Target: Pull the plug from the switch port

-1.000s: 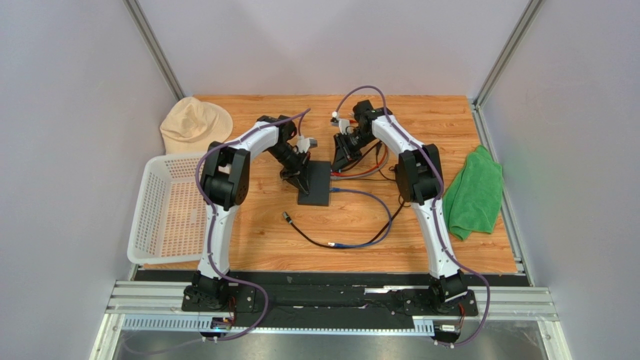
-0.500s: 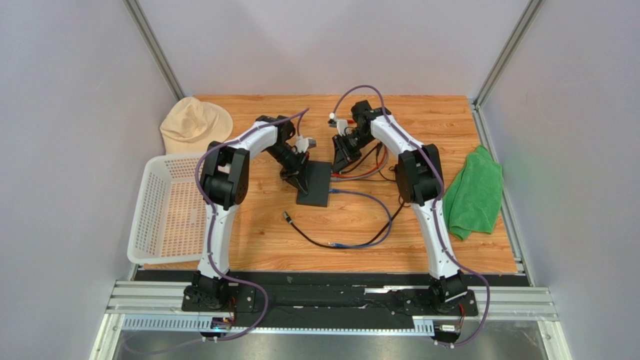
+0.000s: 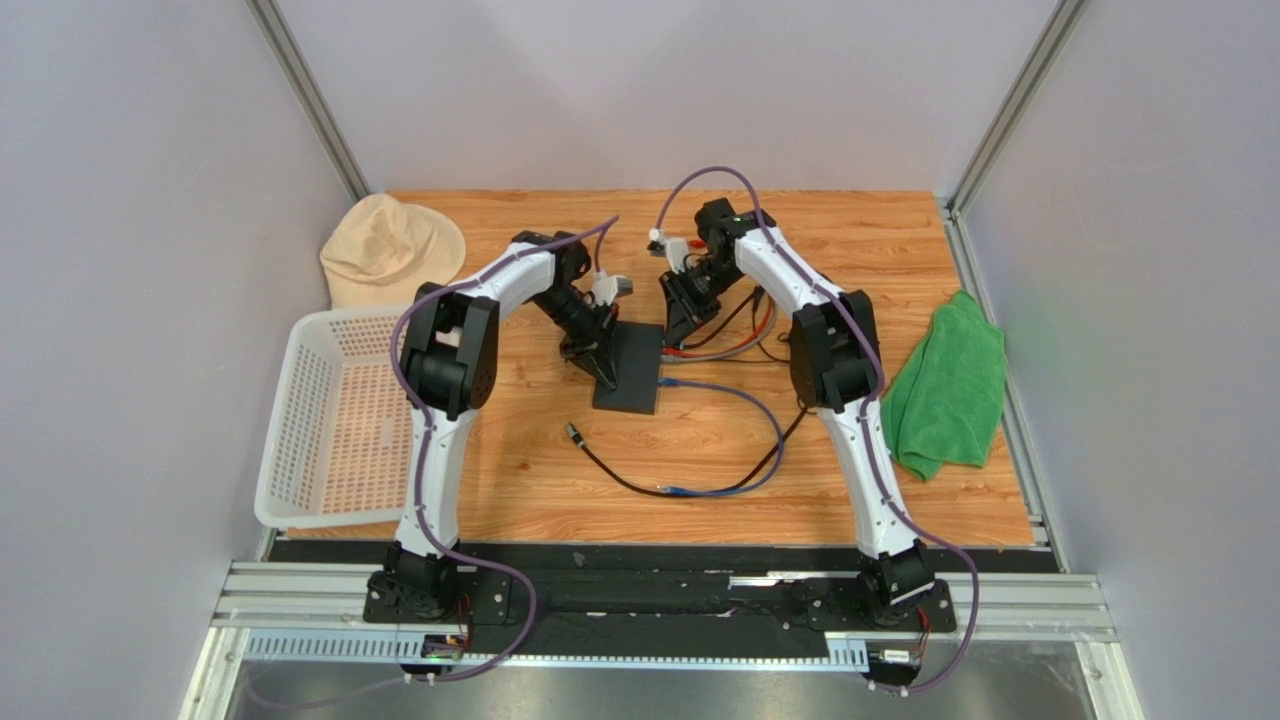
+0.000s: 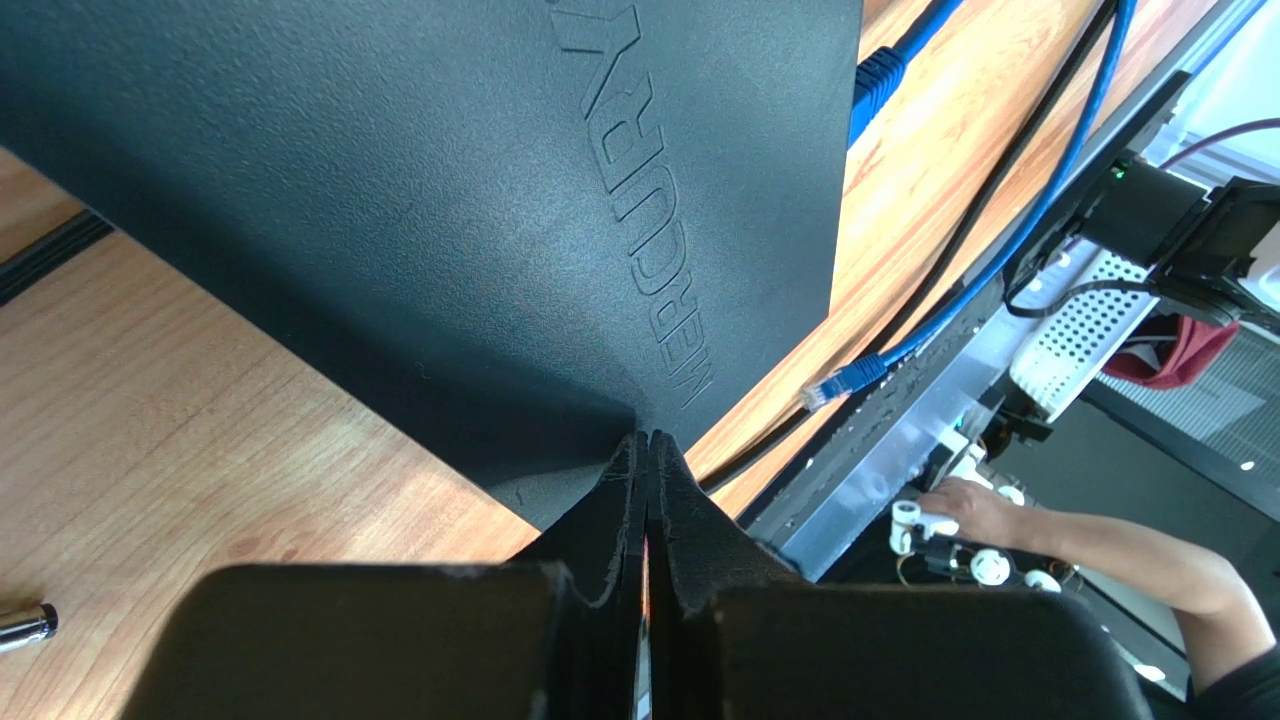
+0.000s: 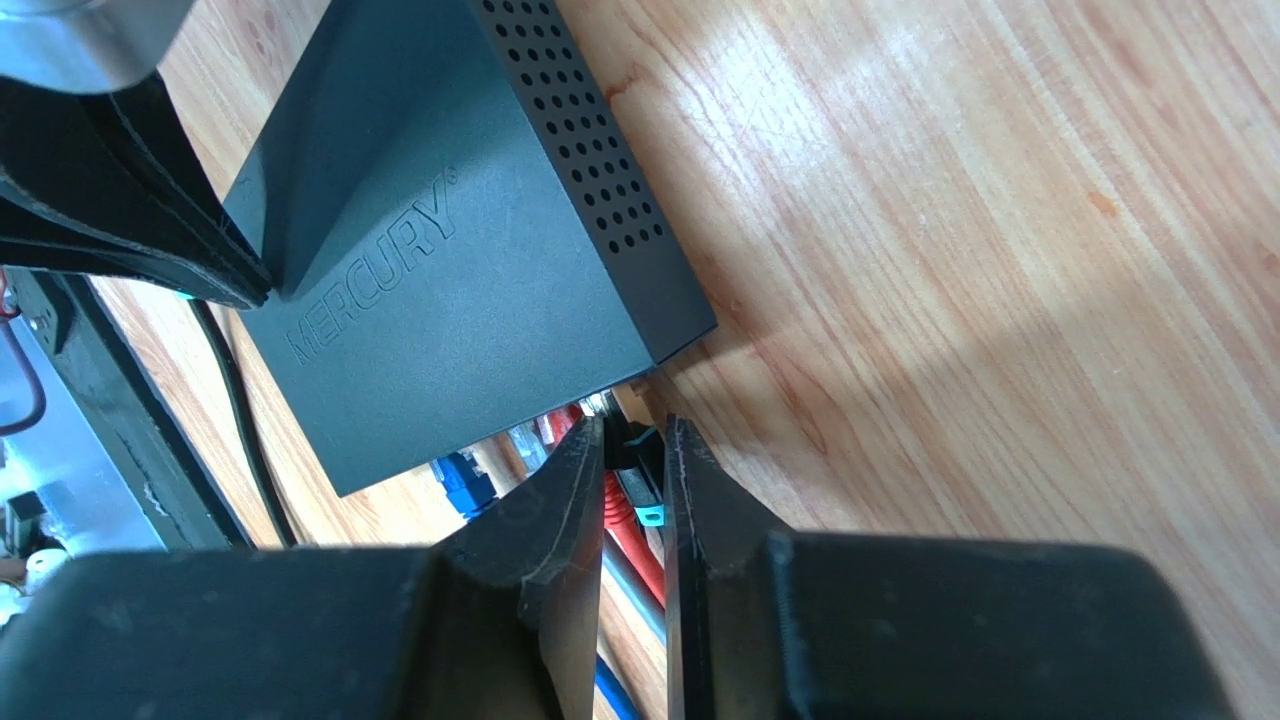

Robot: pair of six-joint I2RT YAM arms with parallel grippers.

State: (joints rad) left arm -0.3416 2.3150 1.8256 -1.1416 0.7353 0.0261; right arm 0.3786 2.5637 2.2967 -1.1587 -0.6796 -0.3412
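The flat black box (image 3: 631, 372), marked MERCURY, lies mid-table. It also shows in the left wrist view (image 4: 421, 195) and the right wrist view (image 5: 436, 255). The blue cable's plug (image 5: 463, 483) sits in the box's port edge; it also shows in the left wrist view (image 4: 876, 75). My right gripper (image 5: 634, 428) is at that edge near the vented corner. It is shut on a black connector with a teal tab (image 5: 637, 468), beside a red cable (image 5: 624, 525). My left gripper (image 4: 649, 440) is shut and empty, its tips at the box's opposite corner.
The blue cable's loose end (image 4: 842, 375) lies near the front rail. A black cable's metal tip (image 3: 573, 435) lies in front of the box. A white basket (image 3: 323, 420) and a tan hat (image 3: 388, 248) are on the left. A green cloth (image 3: 947, 383) is on the right.
My right gripper has edged a little to the left, toward the box's far right corner. The left arm and the box have not moved.
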